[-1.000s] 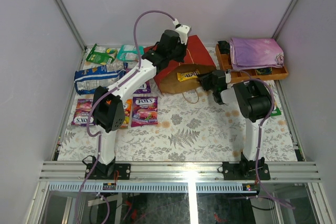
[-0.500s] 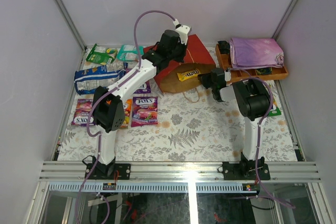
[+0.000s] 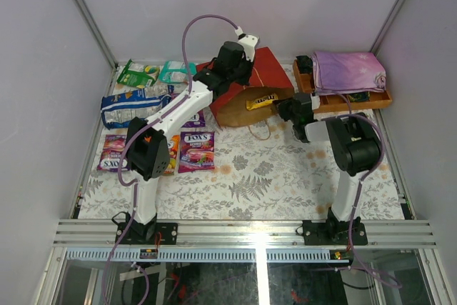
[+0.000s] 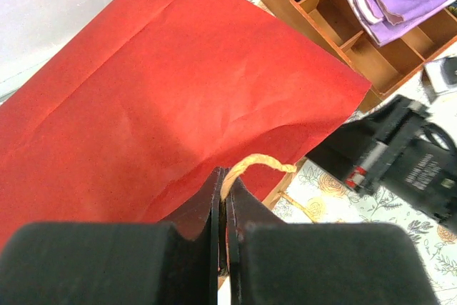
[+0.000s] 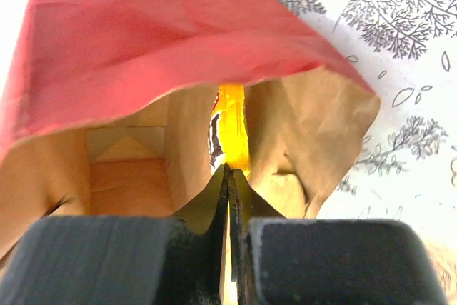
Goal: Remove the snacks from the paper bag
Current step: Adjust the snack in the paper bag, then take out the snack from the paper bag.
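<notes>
The red paper bag (image 3: pixel 270 69) lies on its side at the back of the table, its brown mouth facing the right arm. My left gripper (image 4: pixel 223 176) is shut on the bag's string handle (image 4: pixel 260 162) and holds the top side (image 4: pixel 164 91) up. At the mouth my right gripper (image 5: pixel 228 173) is shut on the end of a yellow bar (image 5: pixel 232 130), which shows tilted in the top view (image 3: pixel 262 99). Other snacks lie on the left of the table: a green bag (image 3: pixel 137 74), a teal bag (image 3: pixel 175 71), a blue-white bag (image 3: pixel 128 105) and purple Fox's packets (image 3: pixel 196 149).
A wooden tray (image 3: pixel 305 83) holding a folded purple cloth (image 3: pixel 348 69) stands at the back right, close behind the right arm. Grey walls and metal rails enclose the floral table cover (image 3: pixel 250 176).
My right gripper has shut on the yellow bar, and the bar now sits tilted and a little further right and up. The left gripper keeps its hold on the handle.
</notes>
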